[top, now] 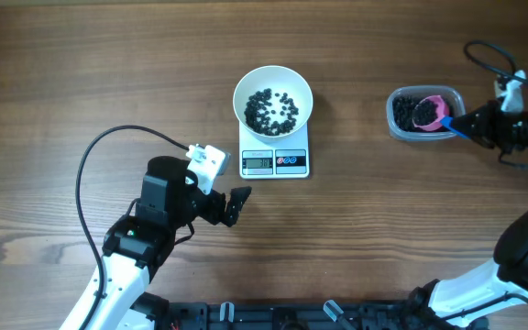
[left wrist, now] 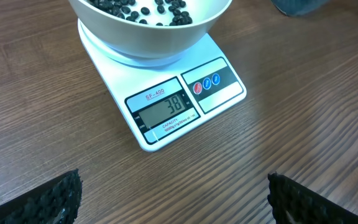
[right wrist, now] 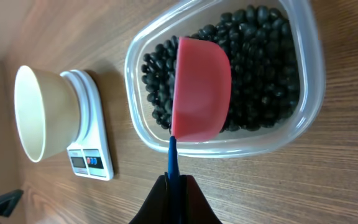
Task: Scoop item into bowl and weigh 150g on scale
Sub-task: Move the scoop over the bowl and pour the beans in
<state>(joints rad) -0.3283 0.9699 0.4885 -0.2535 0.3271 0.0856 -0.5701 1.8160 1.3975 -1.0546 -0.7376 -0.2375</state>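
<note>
The right fingers (right wrist: pixel 199 208) are closed tight on the blue handle of a pink scoop (right wrist: pixel 201 90). The scoop's head lies low in the clear tub (right wrist: pixel 311 93), over the pile of black beans (right wrist: pixel 266 56); it has taken up a full load of beans. The tub stands on the counter (top: pixel 108 64) on the robot's right, well apart from the scale (left wrist: pixel 114 74). The left fingers (left wrist: pixel 45 200) stand wide open and hold nothing. They hover near the front of the scale without touching it, and their wrist camera looks straight at the display (left wrist: pixel 166 111).

The white bowl (left wrist: pixel 148 37) sits on the scale's platform with only a thin scatter of beans across its bottom. The display reads 38, far short of the 150 wanted, so the weighing looks roughly a quarter done.

The step in hand looks like the loading of another scoopful. The next move calls for bringing the scoop up level so that the round beans do not roll off, carrying it across to above the bowl, and tipping it there. Several more loads seem needed, with smaller ones near the end so as not to overshoot. The left arm should stay clear of the scale so that the reading stays true
</note>
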